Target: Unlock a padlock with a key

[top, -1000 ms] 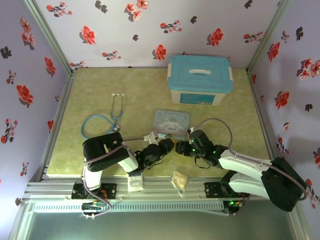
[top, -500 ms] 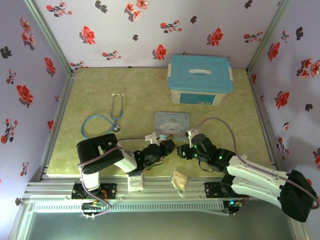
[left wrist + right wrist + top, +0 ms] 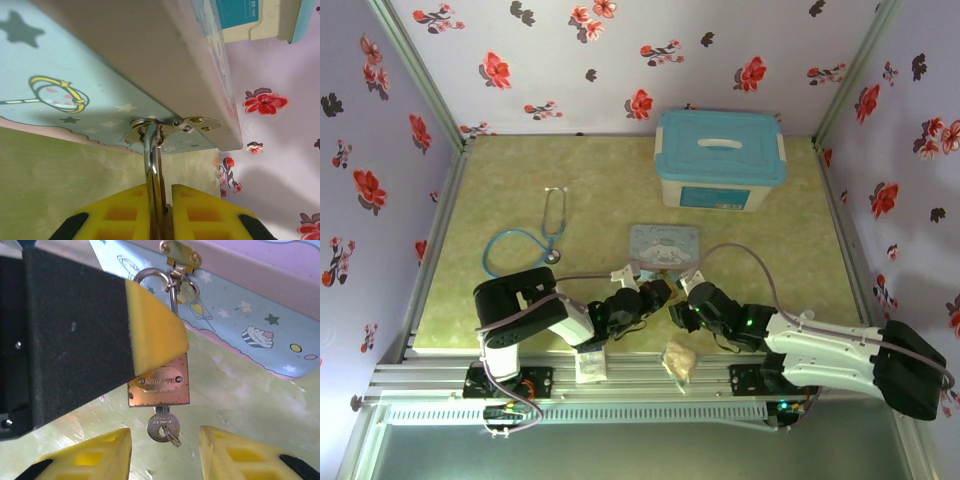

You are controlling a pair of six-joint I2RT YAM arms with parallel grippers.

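**Top external.** The bench (image 3: 520, 190) carries a storage box (image 3: 720, 160) at its far side. The blue lid is on, so the contents cannot be seen. A pale-blue cartoon tin (image 3: 665, 243) lies nearer, lid down, its inside likewise hidden. A stethoscope (image 3: 535, 240) lies to the left, and a tan snack packet (image 3: 680, 360) sits at the near edge. The left tool (image 3: 657, 293) and the right tool (image 3: 677, 313) face each other just in front of the tin's near wall.

**Left wrist.** The left tool's yellow fingers (image 3: 200, 210) are drawn narrow on the padlock (image 3: 156, 165), clamping its silvery shackle. The shackle passes through the hasp (image 3: 197, 121) on the tin's front.

**Right wrist.** The padlock's brass body is held out from the tin's starred wall, its upper part covered by a finger of the left tool. The key (image 3: 161, 426) sits in the keyhole on the underside of the body, with a small ring through its round head. The right tool's own fingers stand wide apart, one on either side of the key, touching neither key nor padlock.
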